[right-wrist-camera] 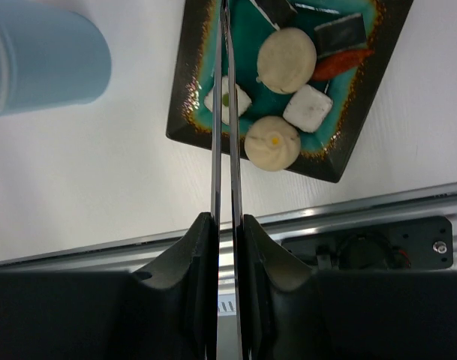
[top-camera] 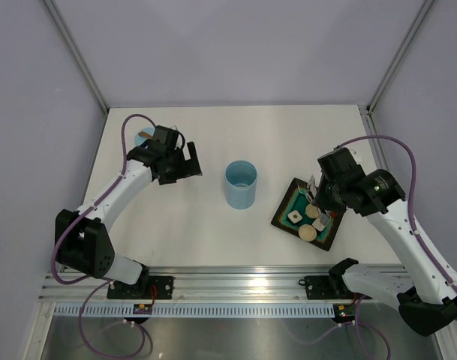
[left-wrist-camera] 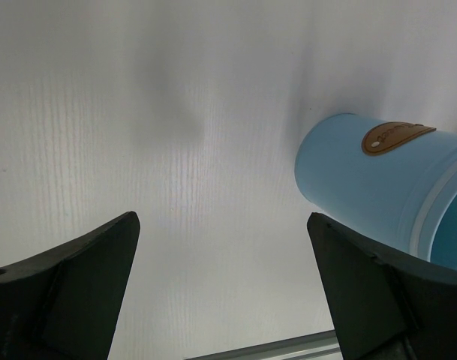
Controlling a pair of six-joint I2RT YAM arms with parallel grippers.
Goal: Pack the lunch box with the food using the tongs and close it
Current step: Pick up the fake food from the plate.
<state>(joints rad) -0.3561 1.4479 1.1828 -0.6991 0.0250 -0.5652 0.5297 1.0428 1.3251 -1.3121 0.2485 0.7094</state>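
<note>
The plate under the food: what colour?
The plate is teal with a dark rim; right wrist view.

Bright even light; soft shadows; glare on plate [right-wrist-camera: 186, 96] rim; foreground blurred.

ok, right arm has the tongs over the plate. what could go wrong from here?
1. The tongs are squeezed nearly shut in the right fingers, and no piece shows between the arms, so they may lift empty.
2. The food sits packed close on the plate; a poke could push a piece over the rim.
3. The lunch box stands tall and unheld, with the open left fingers away from it. A bump could tip it.
</note>
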